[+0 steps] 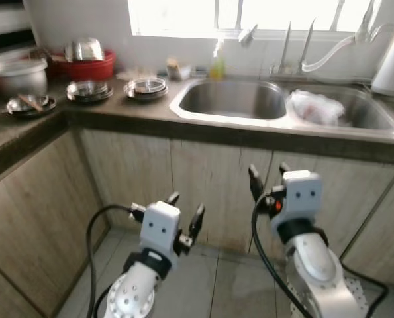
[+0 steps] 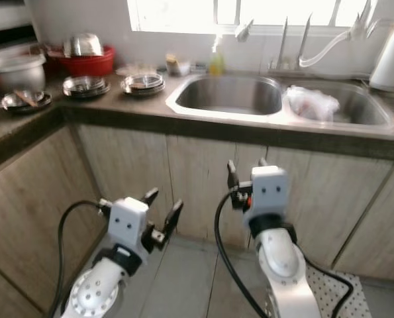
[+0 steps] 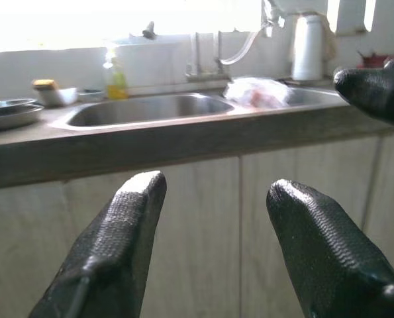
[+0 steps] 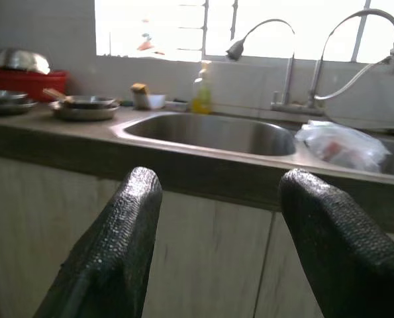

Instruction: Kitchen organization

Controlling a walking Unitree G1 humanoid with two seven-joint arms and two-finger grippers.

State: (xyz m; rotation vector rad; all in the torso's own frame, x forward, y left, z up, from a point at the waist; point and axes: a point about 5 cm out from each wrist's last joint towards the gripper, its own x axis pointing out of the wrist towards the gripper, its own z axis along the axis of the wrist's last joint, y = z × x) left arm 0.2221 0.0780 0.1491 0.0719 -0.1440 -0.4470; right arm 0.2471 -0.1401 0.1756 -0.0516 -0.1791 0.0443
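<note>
On the table [image 1: 150, 109] left of the double sink [image 1: 233, 99], stacked steel plates [image 1: 146, 87] and a red basin [image 1: 84, 67] sit unsorted; a plastic bag [image 1: 314, 106] lies in the right bowl. We judge nothing started. Left gripper [image 1: 183, 215] and right gripper [image 1: 268, 177] hang released, empty, in front of the edge. We read no labels.

— What do your arms look like?
— Silver and rounded, each ending in a white boxy wrist block with two dark dots. A black cable loops off each. My left gripper [image 1: 185, 213] and right gripper [image 1: 268, 176] each carry two long black fingers [image 4: 117, 248], textured at the pads.
— Any markings?
— A small red spot beside my right wrist block.
</note>
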